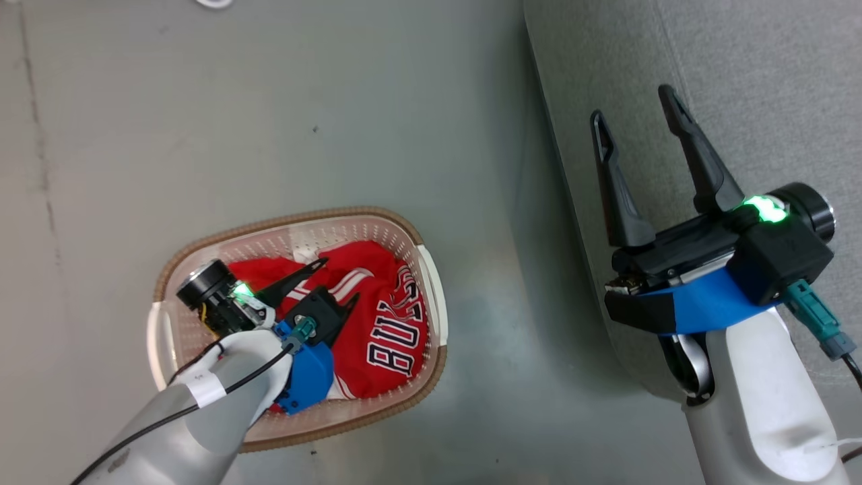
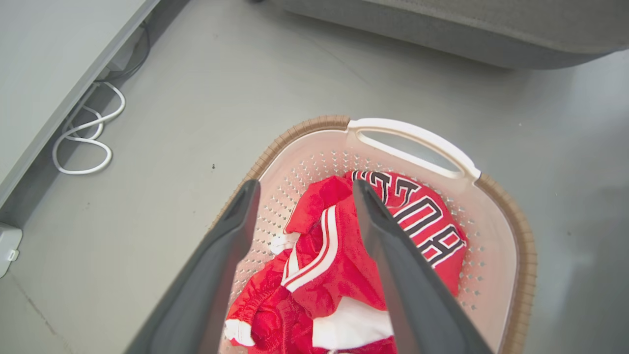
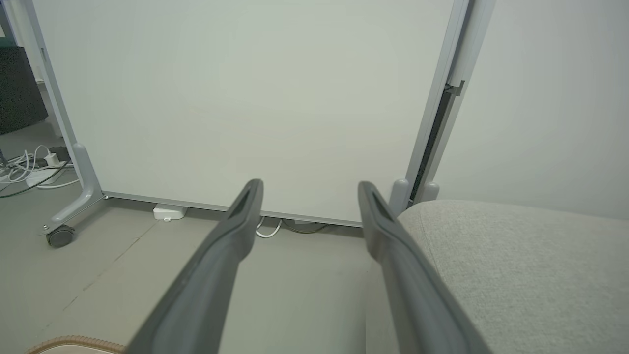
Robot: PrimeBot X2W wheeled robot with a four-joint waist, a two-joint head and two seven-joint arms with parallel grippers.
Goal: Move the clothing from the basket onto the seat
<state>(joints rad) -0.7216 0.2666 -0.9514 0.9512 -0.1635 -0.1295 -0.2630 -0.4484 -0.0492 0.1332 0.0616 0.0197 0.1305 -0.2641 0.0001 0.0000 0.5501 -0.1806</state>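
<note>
Red clothing (image 1: 384, 316) with white stripes and navy-and-white lettering lies crumpled in the cream basket (image 1: 431, 283) on the floor. My left gripper (image 1: 340, 279) hangs open over the basket, above the red fabric, holding nothing. The left wrist view looks down on the clothing (image 2: 334, 255) between the spread fingers, inside the basket (image 2: 496, 246). My right gripper (image 1: 636, 104) stands open and empty over the left edge of the light grey seat (image 1: 761, 81). The seat (image 3: 516, 265) fills the lower right of the right wrist view.
Bare grey floor (image 1: 269, 101) surrounds the basket. A white panel on a wheeled frame (image 3: 73, 196) stands beyond the seat, with white cables (image 2: 88, 137) and a small white box (image 3: 168, 212) at its foot.
</note>
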